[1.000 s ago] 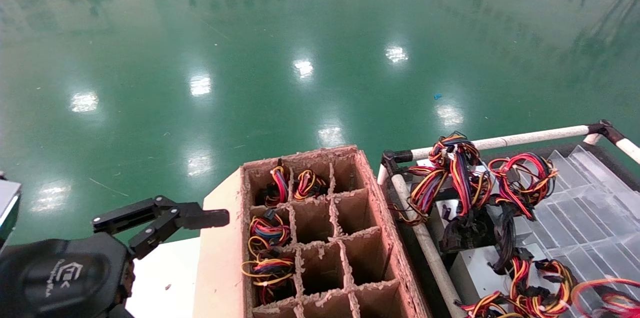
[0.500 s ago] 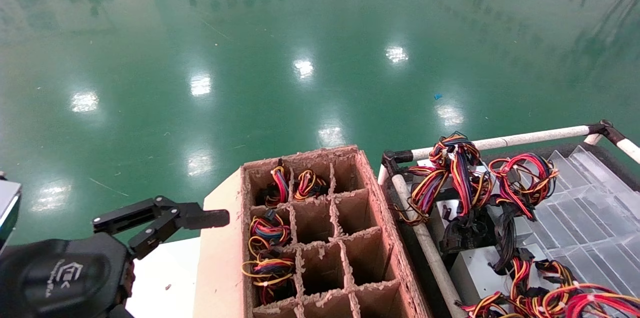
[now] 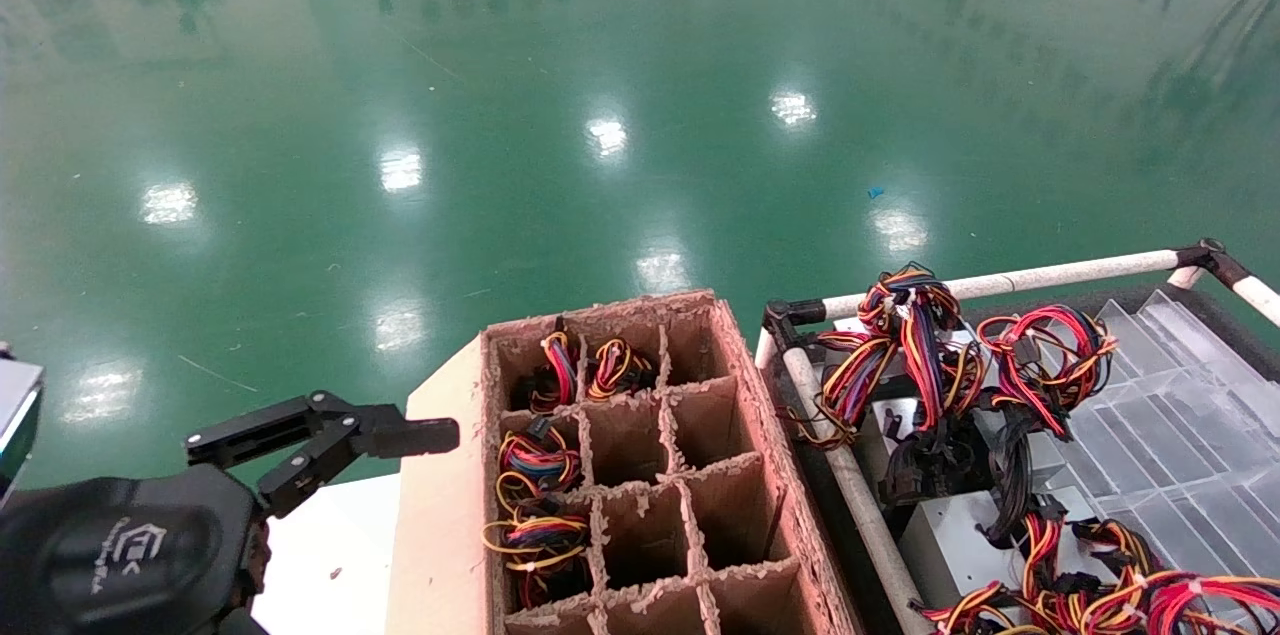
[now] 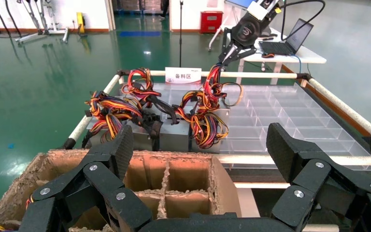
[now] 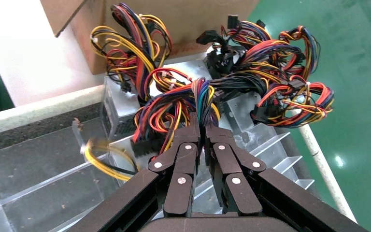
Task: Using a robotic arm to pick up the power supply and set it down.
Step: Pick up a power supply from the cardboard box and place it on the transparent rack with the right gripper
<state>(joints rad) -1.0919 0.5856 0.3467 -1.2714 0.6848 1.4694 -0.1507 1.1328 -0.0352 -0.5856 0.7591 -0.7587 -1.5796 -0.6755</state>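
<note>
In the right wrist view my right gripper [image 5: 202, 124] is shut on the tied red, yellow and black wire bundle [image 5: 200, 99] of a silver-grey power supply [image 5: 117, 107]. That box rests in the clear tray below. The left wrist view shows this right gripper [image 4: 226, 52] far off, holding the bundle [image 4: 211, 94] up above the grey boxes [image 4: 174, 136]. The head view leaves the right gripper out of frame. My left gripper [image 3: 330, 430] is parked open at the lower left, beside the cardboard box, with nothing between its fingers [image 4: 120, 151].
A brown cardboard box [image 3: 765, 435] with cell dividers holds wire bundles [image 3: 535, 460] in its left cells. To its right, a white pipe rail [image 3: 1050, 273] frames a clear divided tray [image 3: 1190, 435] with several more power supplies [image 3: 955, 540]. Green floor lies beyond.
At the head view's lower right edge, a red and orange wire bundle has come further into frame and shifted left. The left arm has not moved.
</note>
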